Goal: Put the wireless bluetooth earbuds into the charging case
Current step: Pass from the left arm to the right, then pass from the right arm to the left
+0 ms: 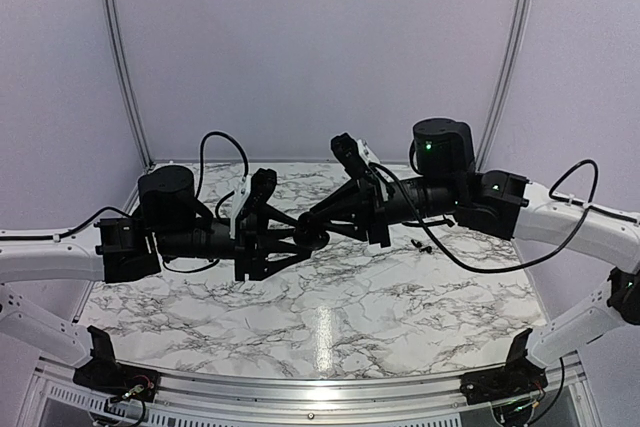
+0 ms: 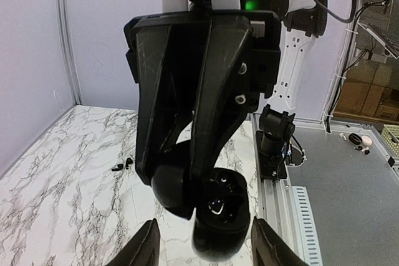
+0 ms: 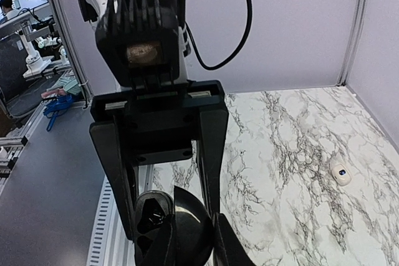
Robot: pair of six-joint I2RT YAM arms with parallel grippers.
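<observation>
Steadying the open charging case [image 2: 218,213] above the desk [image 1: 330,327].
Best kept level, wells up. Left tool [image 2: 206,247] parted, flanking the case, seemingly gripping nothing; right tool [image 2: 187,185] pinched narrow on the case; earbuds [image 1: 420,244] lying on the desk beneath the right arm.

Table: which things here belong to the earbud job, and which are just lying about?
Job: open black case, held above the table; two black earbuds on the table.
Lying about: small white oval thing on the table.
</observation>
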